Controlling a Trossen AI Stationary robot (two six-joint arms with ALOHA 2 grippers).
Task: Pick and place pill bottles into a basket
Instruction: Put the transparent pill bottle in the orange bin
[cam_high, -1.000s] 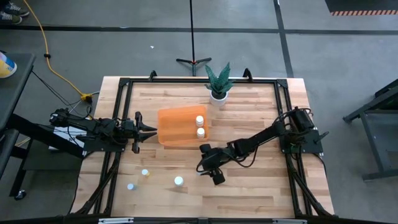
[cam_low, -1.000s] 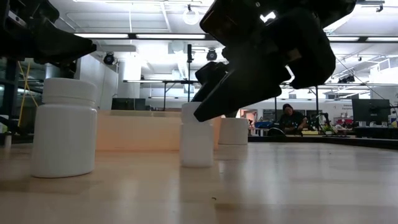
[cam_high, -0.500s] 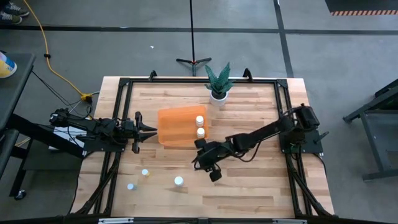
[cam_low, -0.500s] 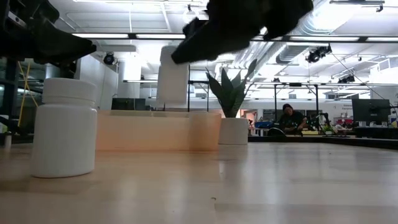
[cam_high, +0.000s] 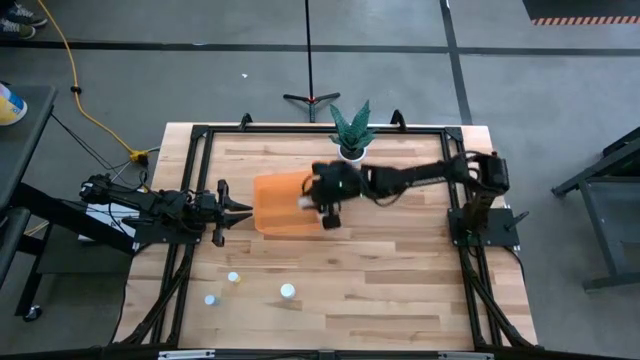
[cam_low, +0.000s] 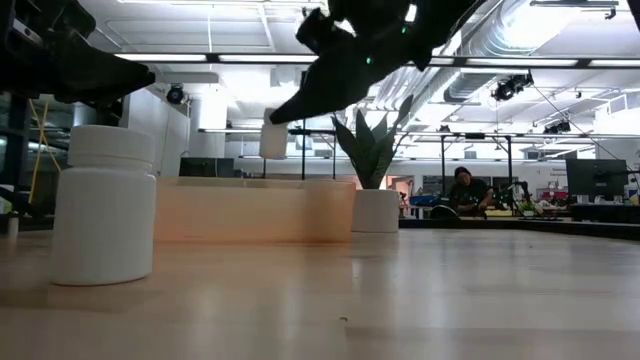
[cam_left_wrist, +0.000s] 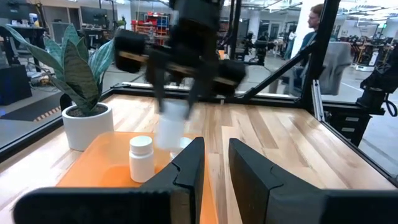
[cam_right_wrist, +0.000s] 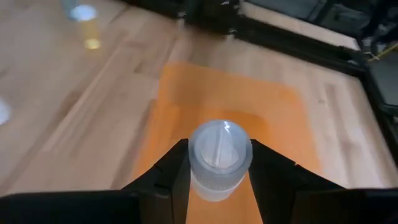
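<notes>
High view: right gripper (cam_high: 312, 203), jaws clamping pill bottle (cam_right_wrist: 219, 157), extended over basket (cam_high: 275, 200).

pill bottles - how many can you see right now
6. Three pill bottles stand on the table; two stand in the basket, one partly hidden; the sixth hangs over it in the right gripper's jaws.

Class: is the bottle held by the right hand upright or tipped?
Upright: the bottle hangs vertically in the right hand, cap up, above the basket.
</notes>
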